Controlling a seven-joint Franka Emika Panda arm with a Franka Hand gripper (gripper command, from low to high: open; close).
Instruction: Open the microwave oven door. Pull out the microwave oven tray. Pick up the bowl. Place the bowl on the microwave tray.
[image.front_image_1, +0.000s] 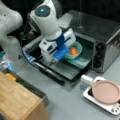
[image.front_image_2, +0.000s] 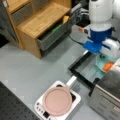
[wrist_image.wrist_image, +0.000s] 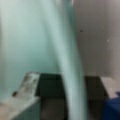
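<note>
The microwave oven (image.front_image_1: 105, 32) (image.front_image_2: 107, 97) stands with its door (image.front_image_1: 58, 68) (image.front_image_2: 83, 66) folded down flat, the bar handle at the outer edge. The dark microwave oven tray (image.front_image_1: 83, 61) (image.front_image_2: 98, 73) is pulled out over the door. The light teal bowl (image.front_image_1: 76, 51) (image.front_image_2: 103, 64) with an orange piece of food (image.front_image_1: 73, 50) (image.front_image_2: 108, 66) sits low over the tray at the cavity mouth. My gripper (image.front_image_1: 65, 53) (image.front_image_2: 100, 55) is shut on the bowl's rim. In the wrist view the bowl (wrist_image.wrist_image: 30, 37) fills the left and middle, with one finger (wrist_image.wrist_image: 26, 83) at its lower left.
A pink round pan (image.front_image_1: 106, 91) (image.front_image_2: 57, 100) lies on a white cooktop (image.front_image_1: 87, 94) (image.front_image_2: 38, 108) in front of the oven. A wooden cabinet (image.front_image_1: 17, 100) (image.front_image_2: 40, 22) with an open drawer (image.front_image_2: 56, 31) stands nearby. Cables trail beside the door.
</note>
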